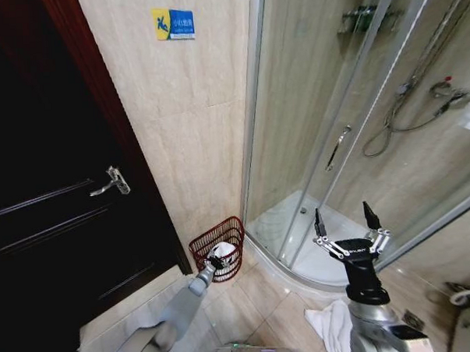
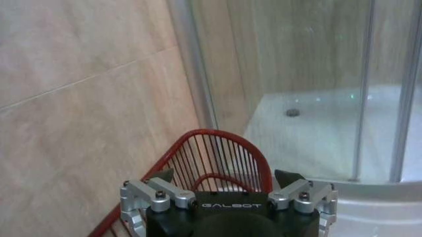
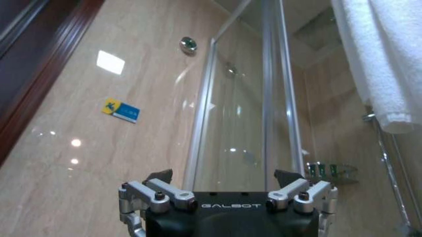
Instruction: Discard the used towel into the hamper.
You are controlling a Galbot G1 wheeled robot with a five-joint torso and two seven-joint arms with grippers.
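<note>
The hamper point(image 1: 201, 250), a dark red wire basket, stands on the floor against the tiled wall beside the shower. A white towel point(image 1: 225, 250) lies inside it. My left gripper point(image 1: 216, 263) hovers at the hamper's near rim, just by the towel. In the left wrist view the left gripper point(image 2: 224, 176) is open with nothing between its fingers, and the hamper's red rim point(image 2: 228, 134) curves just beyond it. My right gripper point(image 1: 344, 216) is raised in front of the shower glass, open and empty. In its own wrist view the right gripper point(image 3: 224, 176) points up at the wall.
A second white cloth point(image 1: 329, 325) lies on the floor by my right arm. A dark door point(image 1: 56, 191) stands to the left, the glass shower enclosure point(image 1: 350, 124) to the right. A white towel point(image 3: 372, 59) hangs high on a rack.
</note>
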